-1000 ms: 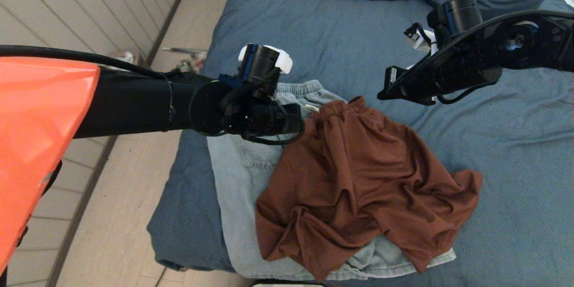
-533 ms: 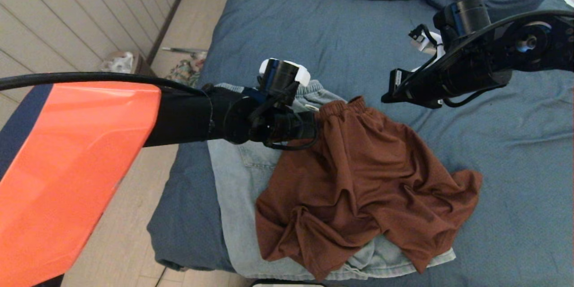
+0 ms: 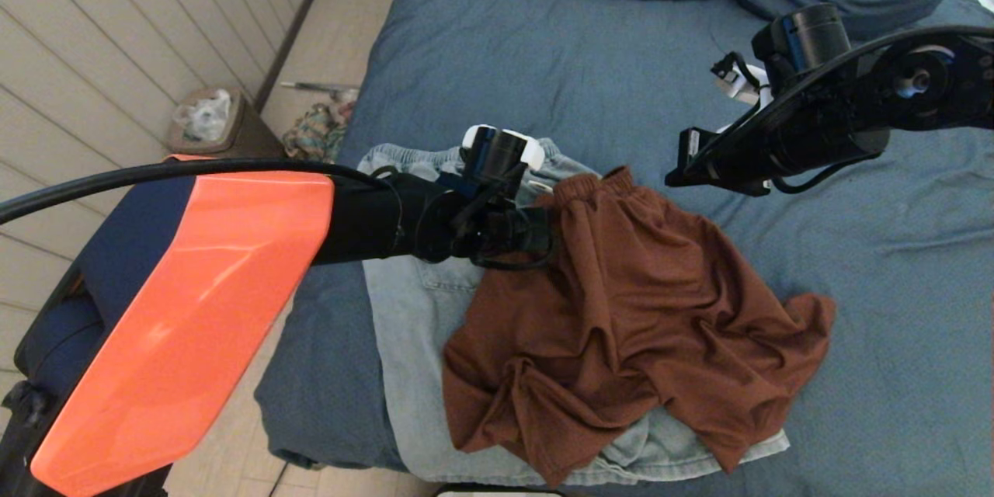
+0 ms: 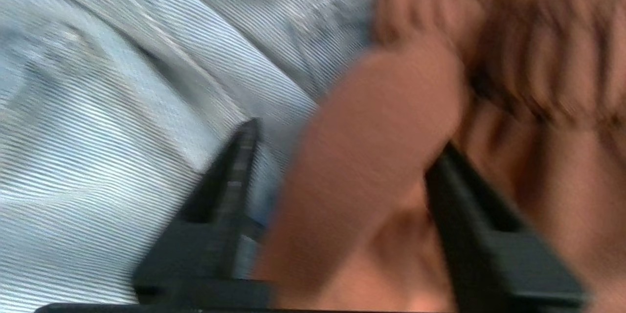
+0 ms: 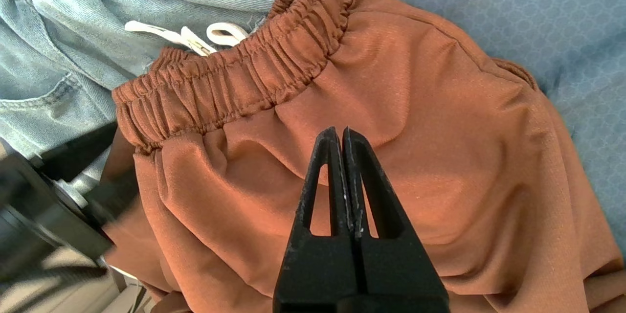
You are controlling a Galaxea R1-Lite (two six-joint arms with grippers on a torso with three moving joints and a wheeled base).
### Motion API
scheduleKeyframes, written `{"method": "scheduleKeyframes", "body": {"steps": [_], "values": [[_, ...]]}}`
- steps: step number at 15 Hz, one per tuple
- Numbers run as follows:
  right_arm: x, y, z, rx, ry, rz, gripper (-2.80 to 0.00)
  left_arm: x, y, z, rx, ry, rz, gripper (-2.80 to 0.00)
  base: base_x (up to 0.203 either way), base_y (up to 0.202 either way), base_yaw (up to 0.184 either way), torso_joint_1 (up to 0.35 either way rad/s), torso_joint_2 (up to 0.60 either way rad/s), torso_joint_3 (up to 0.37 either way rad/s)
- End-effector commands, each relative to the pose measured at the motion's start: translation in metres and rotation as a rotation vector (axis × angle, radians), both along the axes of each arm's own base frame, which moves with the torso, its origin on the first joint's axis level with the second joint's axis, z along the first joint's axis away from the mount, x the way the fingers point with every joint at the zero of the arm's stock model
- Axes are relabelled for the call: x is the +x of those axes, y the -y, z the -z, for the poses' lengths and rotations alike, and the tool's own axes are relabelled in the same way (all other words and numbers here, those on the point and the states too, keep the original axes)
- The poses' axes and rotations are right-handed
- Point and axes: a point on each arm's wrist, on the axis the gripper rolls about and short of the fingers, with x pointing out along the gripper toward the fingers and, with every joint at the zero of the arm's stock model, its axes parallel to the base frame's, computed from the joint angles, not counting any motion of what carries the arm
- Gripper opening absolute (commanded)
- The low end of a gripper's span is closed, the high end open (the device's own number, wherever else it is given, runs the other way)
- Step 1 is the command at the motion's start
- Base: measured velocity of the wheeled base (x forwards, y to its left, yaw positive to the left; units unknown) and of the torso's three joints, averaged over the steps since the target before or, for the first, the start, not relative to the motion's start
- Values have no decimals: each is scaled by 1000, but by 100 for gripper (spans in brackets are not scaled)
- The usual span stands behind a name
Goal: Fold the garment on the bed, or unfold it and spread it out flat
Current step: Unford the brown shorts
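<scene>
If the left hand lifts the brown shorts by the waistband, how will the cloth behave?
The brown shorts will probably hang limp: they already lie in soft folds. They look thin and light, so the left hand, open around a fold of them, should lift them easily. They may drag slightly over the denim shorts underneath, since they rest on them.

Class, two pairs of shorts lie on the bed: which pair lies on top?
The rust-brown elastic-waist shorts; they overlap the pale blue denim shorts spread beneath them on the bed.
</scene>
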Motion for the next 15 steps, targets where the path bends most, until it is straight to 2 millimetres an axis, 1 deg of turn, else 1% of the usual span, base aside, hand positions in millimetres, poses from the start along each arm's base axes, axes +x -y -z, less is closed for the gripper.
{"method": "scheduleKeyframes", "body": {"steps": [1,4,8,11,13,15], "values": [[-1,0,-1,2,-2,1,-280,3,-5,-5,-9,9,-15,-280,0,0,0,0,0,0],[-2,1,-1,2,-1,1,-280,-2,-11,-21,-34,32,-20,-280,0,0,0,0,0,0],[-5,1,-1,3,-7,0,-280,-18,-31,-57,-70,69,-36,-280,0,0,0,0,0,0],[-7,2,-3,5,-1,1,-280,-31,-46,-68,-70,71,-47,-280,0,0,0,0,0,0],[-7,0,-3,7,0,-6,-280,-31,-71,-78,-63,81,-92,-280,0,0,0,0,0,0],[-6,-2,-3,8,1,-12,-280,-28,-105,-83,-26,91,-151,-280,0,0,0,0,0,0]]}}
